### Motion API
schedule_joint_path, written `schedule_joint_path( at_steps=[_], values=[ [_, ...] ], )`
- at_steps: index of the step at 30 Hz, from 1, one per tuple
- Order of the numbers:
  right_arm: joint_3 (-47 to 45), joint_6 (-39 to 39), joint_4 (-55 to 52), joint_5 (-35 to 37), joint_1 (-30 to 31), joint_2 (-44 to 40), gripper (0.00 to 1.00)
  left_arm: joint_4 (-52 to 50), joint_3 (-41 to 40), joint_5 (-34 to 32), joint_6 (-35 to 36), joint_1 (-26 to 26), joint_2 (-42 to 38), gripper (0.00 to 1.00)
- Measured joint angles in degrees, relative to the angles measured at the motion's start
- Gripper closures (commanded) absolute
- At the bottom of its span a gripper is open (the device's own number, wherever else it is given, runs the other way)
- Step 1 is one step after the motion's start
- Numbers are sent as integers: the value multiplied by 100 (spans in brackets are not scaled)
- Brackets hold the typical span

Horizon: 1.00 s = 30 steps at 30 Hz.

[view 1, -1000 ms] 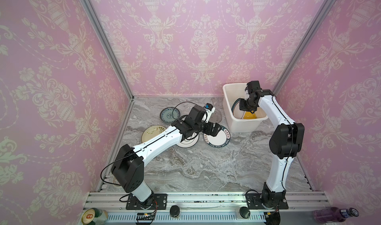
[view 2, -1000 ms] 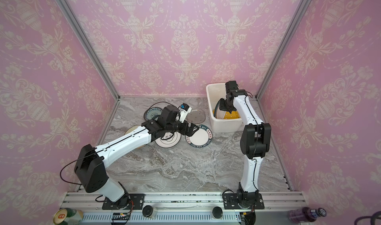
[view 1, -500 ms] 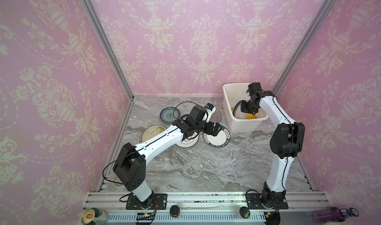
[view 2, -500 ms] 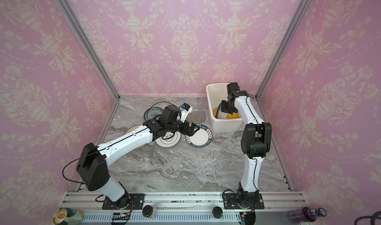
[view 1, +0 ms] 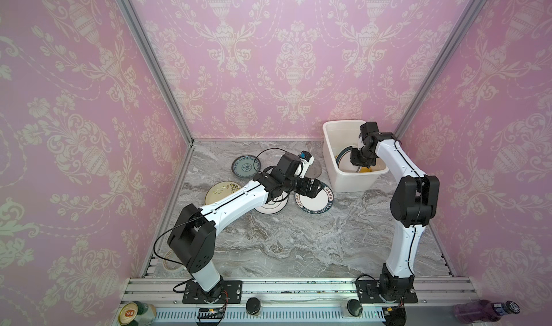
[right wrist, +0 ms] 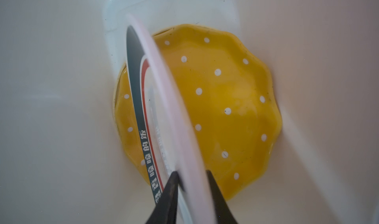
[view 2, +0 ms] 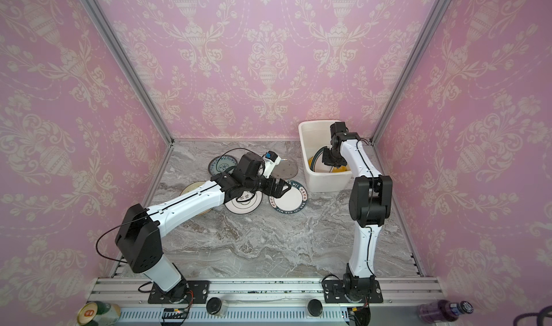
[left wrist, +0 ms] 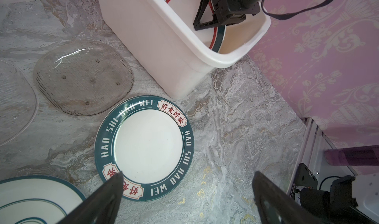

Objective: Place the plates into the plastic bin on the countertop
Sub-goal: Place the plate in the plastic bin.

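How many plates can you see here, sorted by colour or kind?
White plates with dark rims: 3
Glass plates: 2
Teal patterned plate: 1
Cream floral plate: 1
Yellow dotted plate: 1
Total: 8 plates in view

Both top views: high at the front, above the base rail (view 1: 277, 287), tilted down toward the back wall; whole countertop (view 1: 283, 244) in frame, nearly identical.

Left wrist: close, angled down at the HAO SHI HAO WEI plate (left wrist: 147, 149) and a corner of the plastic bin (left wrist: 155, 48); both top views show these too.

Right wrist: inside the bin, very near, facing the yellow dotted plate (right wrist: 225, 101) on its floor.
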Motion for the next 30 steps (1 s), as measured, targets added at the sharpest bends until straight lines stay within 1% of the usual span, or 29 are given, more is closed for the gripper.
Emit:
schedule_joint_path(
  at_steps=[1,4,12,17,24,30],
  values=[
    [7,0,-13,26,0,20,72,2,0,13,-11,0,7,1],
    [35,4,-131,153,0,81,68,33,0,26,-15,0,37,1],
    [116,9,-269,308,-9,192,65,48,0,26,-31,0,72,1],
    [138,-9,-293,503,-9,280,57,74,0,26,-31,0,136,1],
    [138,-11,-293,669,-15,341,54,83,2,26,-31,0,234,1],
    [138,-17,-334,984,-28,426,41,83,33,28,-31,20,269,1]
  ],
)
